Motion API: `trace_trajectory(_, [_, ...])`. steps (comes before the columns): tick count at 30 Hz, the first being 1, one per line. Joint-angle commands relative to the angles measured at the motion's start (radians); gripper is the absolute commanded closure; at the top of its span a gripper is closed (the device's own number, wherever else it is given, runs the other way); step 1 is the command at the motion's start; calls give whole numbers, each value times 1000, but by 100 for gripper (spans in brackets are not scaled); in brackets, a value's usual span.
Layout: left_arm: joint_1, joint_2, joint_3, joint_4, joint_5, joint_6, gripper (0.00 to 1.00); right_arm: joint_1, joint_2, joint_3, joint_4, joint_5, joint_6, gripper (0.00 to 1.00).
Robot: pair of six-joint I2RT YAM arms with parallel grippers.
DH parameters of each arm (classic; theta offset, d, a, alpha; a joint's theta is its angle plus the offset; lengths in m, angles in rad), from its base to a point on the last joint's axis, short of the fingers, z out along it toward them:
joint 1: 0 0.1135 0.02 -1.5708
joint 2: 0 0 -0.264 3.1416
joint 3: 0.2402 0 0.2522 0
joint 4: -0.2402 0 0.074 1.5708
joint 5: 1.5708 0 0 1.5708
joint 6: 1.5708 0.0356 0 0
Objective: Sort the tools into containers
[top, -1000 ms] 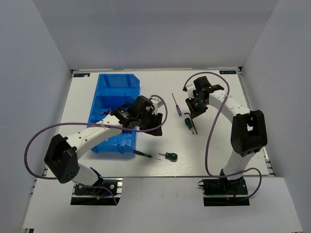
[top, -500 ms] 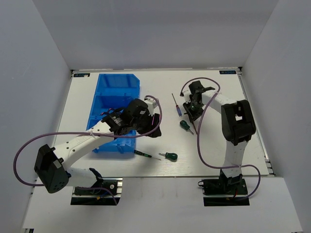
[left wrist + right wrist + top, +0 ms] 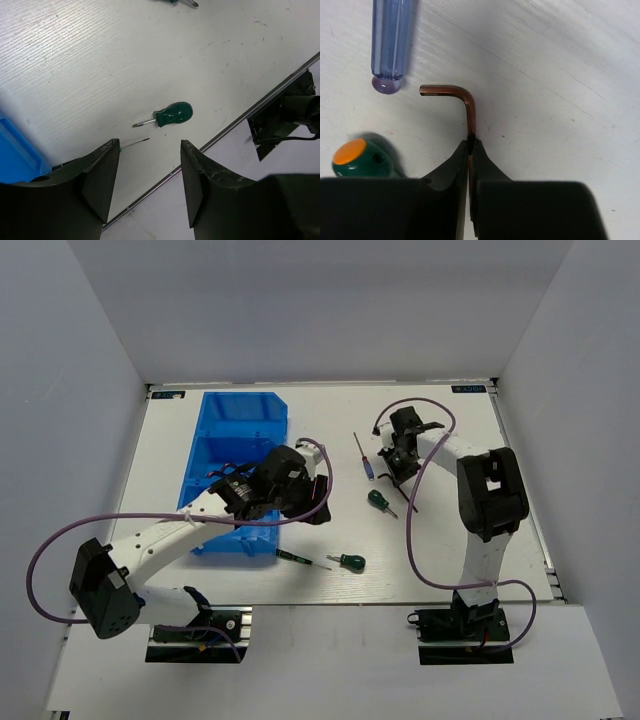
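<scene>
The table (image 3: pixel 100 60) was white with fine grey streaks like a wood grain, and the bins (image 3: pixel 245 418) were bright blue. The hex key (image 3: pixel 468 107) was reddish brown with a coppery shine, the thin screwdriver (image 3: pixel 392 30) had a clear blue-violet handle, and one stubby screwdriver (image 3: pixel 357 157) was dark green with an orange spot on its end, while the other stubby screwdriver (image 3: pixel 172 114) showed a glossy green handle and a silver shaft. The left gripper (image 3: pixel 150 147) and the right gripper (image 3: pixel 471 146) were both matt black, the arms (image 3: pixel 170 530) were white with black joints, and their cables (image 3: pixel 409 540) were purple.
</scene>
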Motion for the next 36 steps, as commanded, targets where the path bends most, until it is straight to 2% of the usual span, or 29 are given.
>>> trace_trajectory(1, [-7,-54,-6,-5,-19,-10,38,0,53,-81,-10,-10,29,98])
trace_trajectory(6, [-7,-63,-6,-5,-28,-10,38,-6,53,-52,-44,-85,38,100])
trace_trajectory(9, [-7,-89,-6,-5,-39,-19,38,-13,24,29,-68,-149,15,100])
trace_trajectory(12, [-7,-126,-6,22,-78,-19,38,-19,15,162,-93,-266,-14,100])
trace_trajectory(14, [-7,-180,-6,50,-115,-28,38,-10,38,305,-132,-411,-25,100])
trace_trajectory(15, [-7,-198,-6,59,-126,-28,38,-9,38,340,-145,-412,-25,100])
trace_trajectory(16, [-7,-215,-6,59,-135,-28,38,-3,67,418,-151,-509,-23,100])
trace_trajectory(18, [-7,-250,-6,70,-155,-28,38,23,119,573,-185,-574,-17,100])
trace_trajectory(19, [-7,-250,-6,70,-155,-28,38,30,151,600,-179,-659,9,100])
trace_trajectory(21, [-7,-263,-6,50,-164,-28,38,74,188,675,-164,-720,17,100])
trace_trajectory(22, [-7,-263,-6,50,-164,-38,38,85,206,680,-94,-804,50,100])
trace_trajectory(24, [-7,-263,-15,33,-164,-38,38,137,216,677,-35,-852,73,100])
trace_trajectory(27, [-7,-272,-24,-1,-164,-48,38,198,245,681,289,-976,190,100])
trace_trajectory(32, [-7,-324,-24,-42,-195,-48,38,280,401,831,618,-1001,407,100])
trace_trajectory(34, [-7,-341,-24,-56,-207,-48,38,312,435,922,698,-967,423,100])
trace_trajectory(36, [-7,-361,-24,-71,-221,-48,38,330,487,972,705,-932,402,100])
